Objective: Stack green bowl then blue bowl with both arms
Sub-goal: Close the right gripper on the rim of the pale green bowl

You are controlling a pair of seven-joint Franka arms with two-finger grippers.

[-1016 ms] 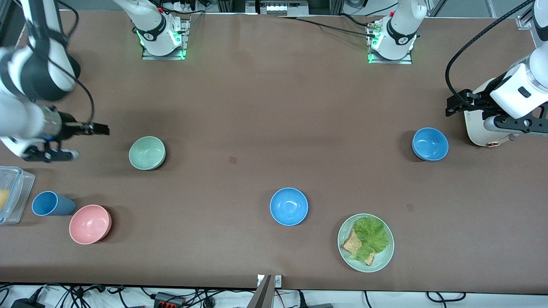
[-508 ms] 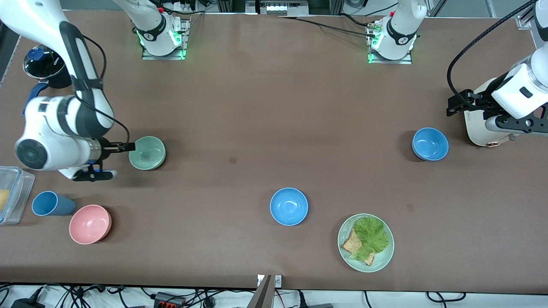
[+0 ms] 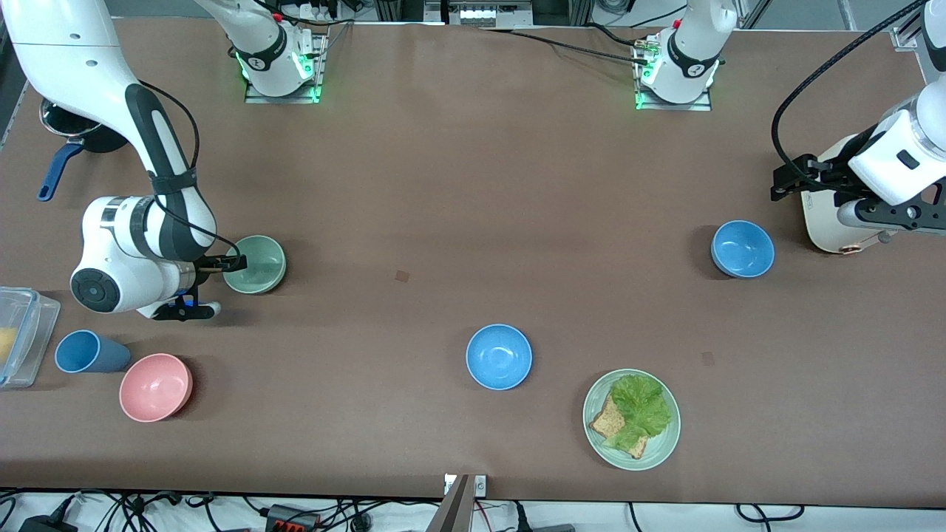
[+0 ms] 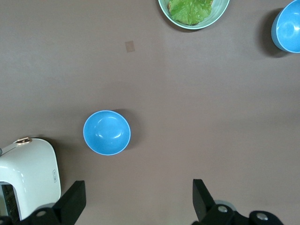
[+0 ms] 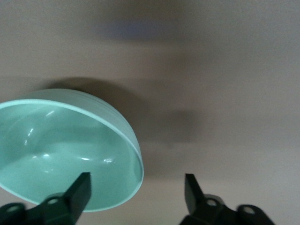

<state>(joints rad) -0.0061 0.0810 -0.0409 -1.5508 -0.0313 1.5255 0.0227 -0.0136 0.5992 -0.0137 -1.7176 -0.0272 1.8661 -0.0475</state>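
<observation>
The green bowl (image 3: 256,264) sits upright on the table toward the right arm's end. My right gripper (image 3: 228,264) is open at its rim. In the right wrist view the green bowl (image 5: 61,145) fills one side, and the gripper (image 5: 136,192) has one finger (image 5: 77,190) over the bowl's inside and the other outside it. A blue bowl (image 3: 743,249) sits toward the left arm's end. My left gripper (image 3: 785,179) waits open and empty above the table beside it, and its wrist view shows that bowl (image 4: 107,132) ahead of the gripper (image 4: 136,201). A second blue bowl (image 3: 499,357) lies mid-table, nearer the front camera.
A green plate (image 3: 660,445) of lettuce and bread lies beside the second blue bowl. A pink bowl (image 3: 155,386), a blue cup (image 3: 89,352) and a clear box (image 3: 22,332) sit near the right arm's end. A white appliance (image 3: 828,222) stands under the left arm.
My right arm has swung in toward the green bowl and brought its gripper down to the bowl's rim. The left arm and all bowls have stayed still.
</observation>
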